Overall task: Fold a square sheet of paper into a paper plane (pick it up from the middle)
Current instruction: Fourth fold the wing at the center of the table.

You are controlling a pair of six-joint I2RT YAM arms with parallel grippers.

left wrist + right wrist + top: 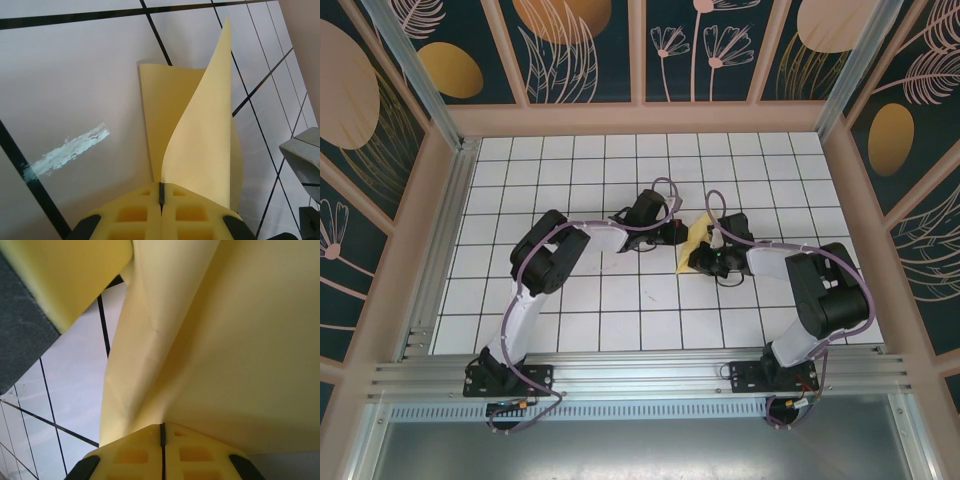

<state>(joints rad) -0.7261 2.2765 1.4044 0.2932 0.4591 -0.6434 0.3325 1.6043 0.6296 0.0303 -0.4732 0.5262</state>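
- Pale yellow and thin, your square sheet of paper (697, 240) sits near the middle of the white tiled table (570, 320). It is partly lifted and bent between your two grippers rather than lying flat.
- Your left gripper (161, 192) is clenched, its yellow fingertips pinching the sheet's near edge. From there one part of the paper curls upright to a sharp corner, while another part lies on the tiles behind it.
- Your right gripper (162, 432) is also clenched on the paper, which fans up and over that wrist camera with soft creases.
- From above, the two grippers are close together at the sheet, the left one on its left side and the right one at its lower edge.
- A pale bluish scuff (70, 150) marks a tile left of the paper.
- Dark teal wall panels (580, 50) with leaf drawings surround the table.
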